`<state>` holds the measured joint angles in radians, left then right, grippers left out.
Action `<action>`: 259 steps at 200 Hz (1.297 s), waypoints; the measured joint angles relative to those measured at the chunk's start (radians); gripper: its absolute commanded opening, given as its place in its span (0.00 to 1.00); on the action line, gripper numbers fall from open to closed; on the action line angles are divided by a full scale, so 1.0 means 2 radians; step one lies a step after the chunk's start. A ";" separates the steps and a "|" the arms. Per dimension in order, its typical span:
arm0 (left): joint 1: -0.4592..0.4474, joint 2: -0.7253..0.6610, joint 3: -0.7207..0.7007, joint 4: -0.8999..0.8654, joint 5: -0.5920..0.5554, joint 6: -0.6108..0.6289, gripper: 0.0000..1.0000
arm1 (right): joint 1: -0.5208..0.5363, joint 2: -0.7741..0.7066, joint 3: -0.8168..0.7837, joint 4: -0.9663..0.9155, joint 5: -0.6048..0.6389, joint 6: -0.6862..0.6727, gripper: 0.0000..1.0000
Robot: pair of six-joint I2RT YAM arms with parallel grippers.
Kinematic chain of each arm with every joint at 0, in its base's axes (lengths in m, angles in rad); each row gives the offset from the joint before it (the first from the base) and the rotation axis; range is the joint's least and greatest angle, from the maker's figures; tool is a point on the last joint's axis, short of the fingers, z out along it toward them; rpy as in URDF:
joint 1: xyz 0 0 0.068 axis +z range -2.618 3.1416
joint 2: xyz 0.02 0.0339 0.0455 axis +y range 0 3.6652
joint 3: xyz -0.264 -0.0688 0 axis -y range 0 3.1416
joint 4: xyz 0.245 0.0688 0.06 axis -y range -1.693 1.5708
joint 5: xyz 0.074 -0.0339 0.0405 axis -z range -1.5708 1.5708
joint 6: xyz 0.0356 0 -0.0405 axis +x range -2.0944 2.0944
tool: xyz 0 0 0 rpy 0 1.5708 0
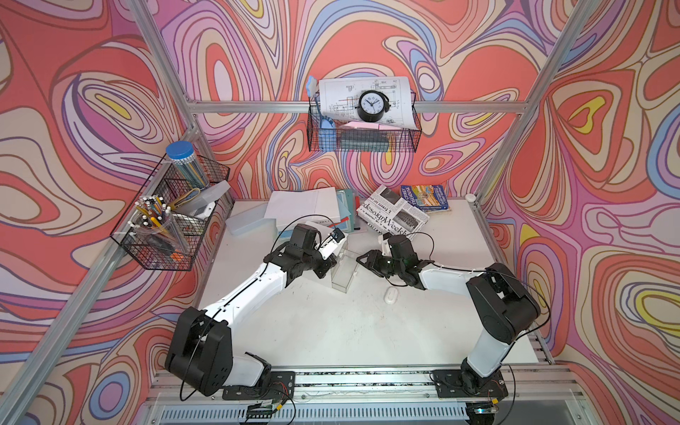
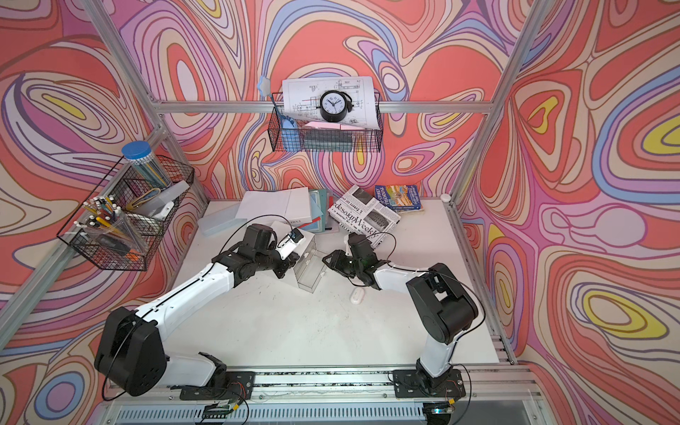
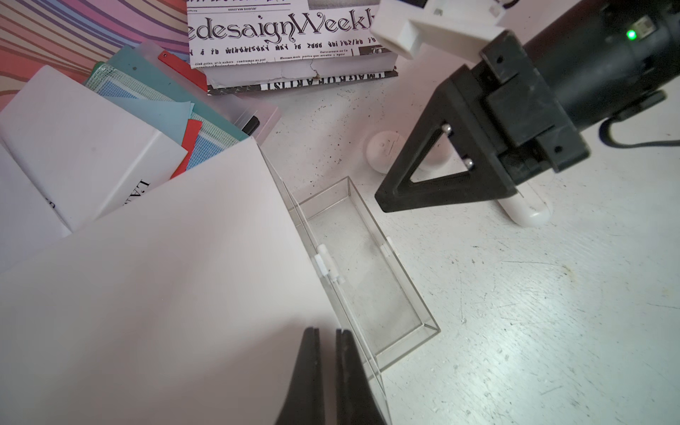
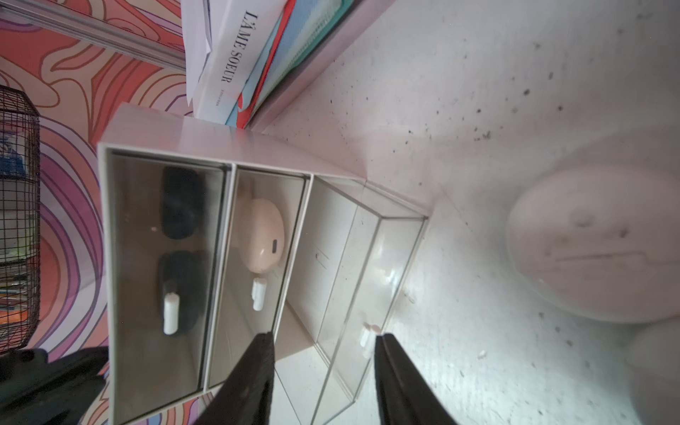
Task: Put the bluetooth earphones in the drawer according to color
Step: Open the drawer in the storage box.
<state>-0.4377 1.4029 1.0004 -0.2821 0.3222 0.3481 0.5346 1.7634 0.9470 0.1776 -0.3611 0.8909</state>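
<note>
I am watching the small white boxy cabinet with three clear plastic drawers (image 4: 176,136) sitting toward the back of the white tabletop (image 1: 331,331), just beside a stack of papers and folders (image 1: 312,206). Its lowest clear drawer (image 3: 371,290) is standing pulled out onto the table and is showing nothing inside. The middle drawer is holding one beige-pink pebble-shaped earphone case (image 4: 263,232), and the top one is holding two glossy black cases (image 4: 182,206); both of these are pushed in. The right gripper (image 4: 325,336) is hovering in front of the pulled-out drawer with its jaws partly apart and gripping nothing. The drawer's tiny white knob (image 4: 368,336) is showing between the fingers, close to one of them, and I cannot tell whether it is touching. The left gripper (image 3: 327,331) is hanging over the cabinet's top, jaws closed together with nothing between them. Two smooth white cases (image 3: 382,151) are lying on the table close to the right gripper, outside the drawers.
</note>
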 measured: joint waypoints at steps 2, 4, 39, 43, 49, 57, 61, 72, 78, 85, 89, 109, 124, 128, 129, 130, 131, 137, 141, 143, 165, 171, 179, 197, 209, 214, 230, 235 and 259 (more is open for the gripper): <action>0.000 0.000 0.000 0.000 0.000 0.000 0.00 | 0.001 0.000 0.003 -0.006 0.002 -0.002 0.50; 0.000 0.000 0.000 0.000 0.000 0.000 0.00 | 0.001 0.000 0.006 -0.010 0.003 -0.004 0.50; 0.000 0.000 0.001 -0.002 0.000 0.000 0.00 | 0.024 0.031 0.087 -0.104 0.039 -0.036 0.53; 0.000 0.000 0.001 -0.002 0.000 0.000 0.00 | 0.027 0.034 0.094 -0.113 0.043 -0.039 0.54; 0.000 0.000 0.001 -0.002 0.000 0.000 0.00 | 0.031 0.038 0.101 -0.126 0.048 -0.042 0.54; 0.000 0.000 0.001 -0.002 0.000 0.000 0.00 | 0.036 0.041 0.109 -0.142 0.056 -0.046 0.55; 0.000 0.000 0.001 -0.002 0.000 0.000 0.00 | 0.038 0.042 0.111 -0.149 0.057 -0.047 0.56; 0.000 0.000 0.001 -0.002 0.000 0.000 0.00 | 0.043 0.045 0.117 -0.167 0.065 -0.050 0.56; 0.000 0.000 0.001 -0.002 0.000 0.000 0.00 | 0.045 0.046 0.119 -0.177 0.068 -0.051 0.57; 0.000 0.000 0.001 -0.002 0.000 0.000 0.00 | 0.045 0.049 0.121 -0.187 0.072 -0.052 0.59; 0.000 0.000 0.001 -0.002 0.000 0.000 0.00 | 0.045 0.051 0.122 -0.193 0.074 -0.053 0.59; 0.000 0.000 0.001 -0.002 0.000 0.000 0.00 | 0.045 0.060 0.127 -0.217 0.084 -0.057 0.65; 0.000 0.000 0.001 -0.002 0.000 0.000 0.00 | 0.045 0.071 0.134 -0.233 0.088 -0.062 0.66; 0.000 0.000 0.001 -0.002 0.000 0.000 0.00 | 0.045 0.074 0.136 -0.235 0.088 -0.062 0.66; 0.000 0.000 0.001 -0.002 0.000 0.000 0.00 | 0.045 0.075 0.137 -0.236 0.089 -0.062 0.66; 0.000 0.000 0.001 -0.002 0.000 0.000 0.00 | 0.045 0.075 0.137 -0.236 0.089 -0.062 0.66; 0.000 0.000 0.001 -0.002 0.000 0.000 0.00 | 0.045 0.076 0.138 -0.236 0.089 -0.062 0.66; 0.000 0.000 0.001 -0.002 0.000 0.000 0.00 | 0.045 0.080 0.141 -0.239 0.089 -0.064 0.66; 0.000 0.000 0.001 -0.002 0.000 0.000 0.00 | 0.045 0.082 0.142 -0.240 0.089 -0.064 0.66; 0.000 0.000 0.001 -0.002 0.000 0.000 0.00 | 0.045 0.083 0.143 -0.241 0.090 -0.064 0.66; 0.000 0.000 0.001 -0.002 0.000 0.000 0.00 | 0.045 0.090 0.150 -0.245 0.092 -0.067 0.66; 0.000 0.000 0.001 -0.002 0.000 0.000 0.00 | 0.045 0.091 0.152 -0.249 0.094 -0.069 0.66; 0.000 0.000 0.001 -0.002 0.000 0.000 0.00 | 0.045 0.091 0.153 -0.253 0.096 -0.071 0.66; 0.000 0.000 0.001 -0.002 0.000 0.000 0.00 | 0.045 0.091 0.158 -0.266 0.105 -0.075 0.66; 0.000 0.000 0.001 -0.002 0.000 0.000 0.00 | 0.045 0.091 0.159 -0.269 0.109 -0.077 0.66; 0.000 0.000 0.001 -0.002 0.000 0.000 0.00 | 0.045 0.091 0.159 -0.269 0.109 -0.078 0.66; 0.000 0.000 0.001 -0.002 0.000 0.000 0.00 | 0.045 0.091 0.159 -0.269 0.111 -0.079 0.66; 0.000 0.001 0.002 -0.003 0.000 0.000 0.00 | 0.045 0.091 0.159 -0.269 0.111 -0.080 0.66; 0.000 0.002 0.003 -0.004 0.000 0.000 0.00 | 0.045 0.091 0.159 -0.269 0.113 -0.080 0.65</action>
<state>-0.4377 1.4059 1.0069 -0.2905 0.3229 0.3481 0.6254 1.9450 1.2644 -0.3611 -0.1341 0.7300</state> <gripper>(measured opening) 0.049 0.657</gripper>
